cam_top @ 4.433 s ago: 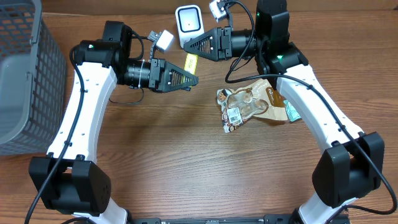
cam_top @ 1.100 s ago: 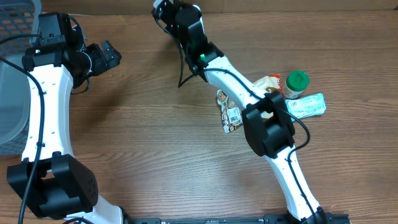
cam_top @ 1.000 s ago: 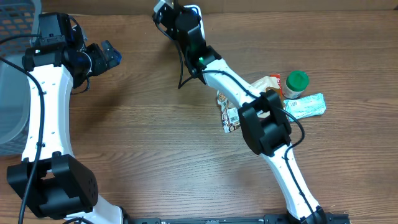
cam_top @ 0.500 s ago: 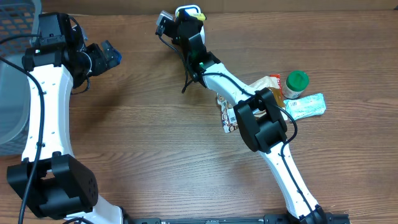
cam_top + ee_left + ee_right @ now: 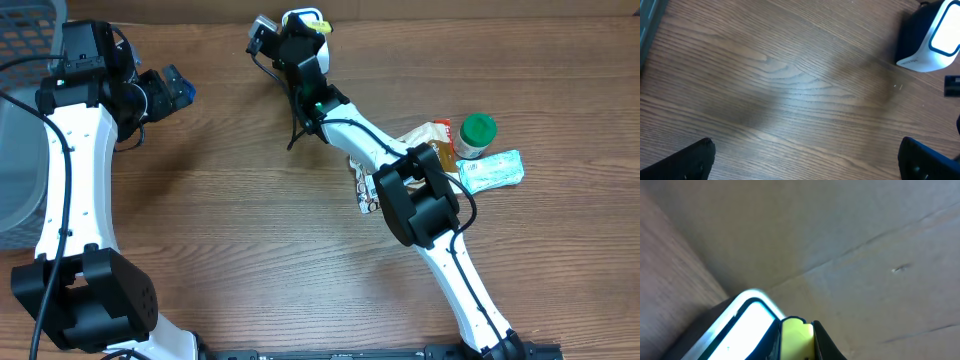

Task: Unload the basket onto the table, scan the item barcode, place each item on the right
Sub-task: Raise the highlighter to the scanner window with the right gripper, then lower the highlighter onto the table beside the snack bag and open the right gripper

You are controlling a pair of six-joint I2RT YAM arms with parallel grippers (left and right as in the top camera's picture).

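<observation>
The right hand is almost closed. It pinches a small yellow item between its two fingers. It holds the item up high, right in front of the bright window of the white scanner. I think that is so the scanner can read the barcode on it. The barcode itself cannot be seen from here, so I cannot tell if it faces the window.

The left hand is wide open and holds nothing. It hangs over the bare wooden worktop, well away from the scanner. It looks like it is keeping out of the way.

More things wait on the worktop near the right arm. There is a clear bag with a white label, partly under the arm. What is in it is too small to tell. Beside it are a brown pouch, a jar with its green lid on, and a pale green packet.

A grey basket stands at the far left edge. Only part of it shows, so I cannot tell what is inside.
</observation>
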